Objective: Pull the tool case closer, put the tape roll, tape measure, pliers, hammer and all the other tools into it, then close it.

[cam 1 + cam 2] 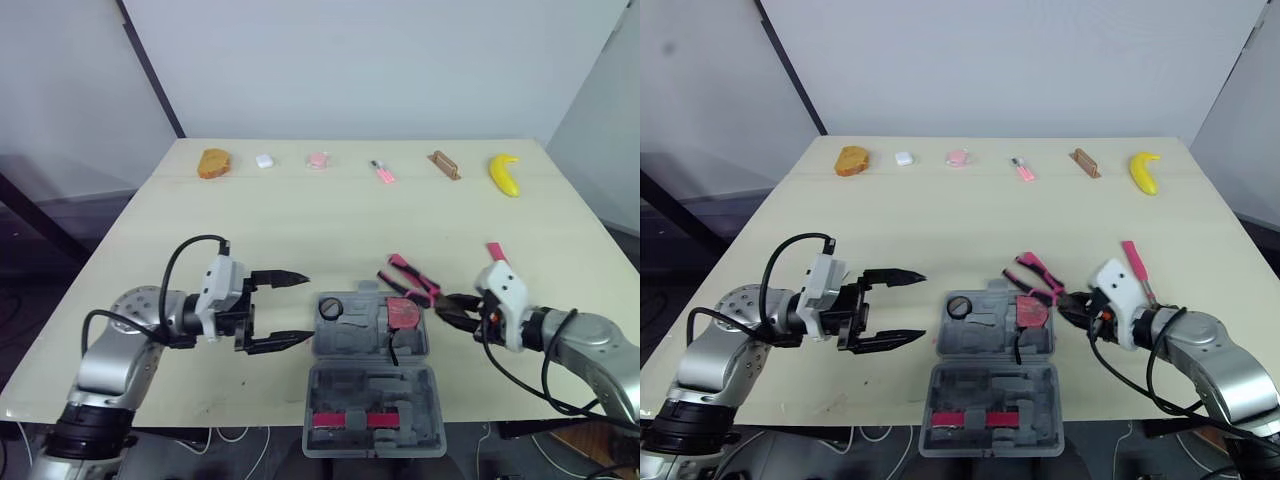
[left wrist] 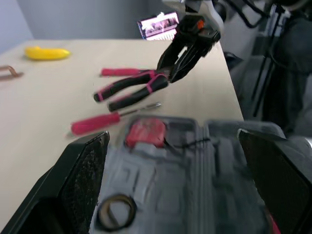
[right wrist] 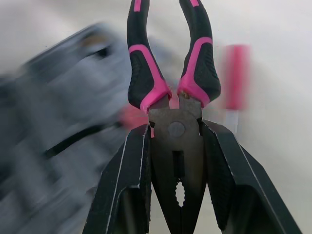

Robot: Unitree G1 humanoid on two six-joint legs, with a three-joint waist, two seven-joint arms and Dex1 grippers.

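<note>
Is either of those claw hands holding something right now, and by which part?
The right gripper holds the pliers, its fingers clamped on the metal head by the pivot; the handles stick out free. The left gripper is open, holding nothing.

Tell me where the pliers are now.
In the head views, the pliers are on the robot's right, held by the right end effector, beside the tool case.

A pale wooden table (image 1: pixel 280 220) carries a far row, from the robot's left to right: a brown bun (image 1: pixel 214 162), a small white piece (image 1: pixel 264 160), a pink lump (image 1: pixel 318 159), a small pink-and-white item (image 1: pixel 381 171) (too small to tell what), a brown block (image 1: pixel 444 165) and a banana (image 1: pixel 505 174). At the near edge lies a grey tool case (image 1: pixel 340 388), lid open, with a red screwdriver (image 2: pixel 95 123) just behind it and a pink-handled tool (image 1: pixel 496 252) further right.
</note>
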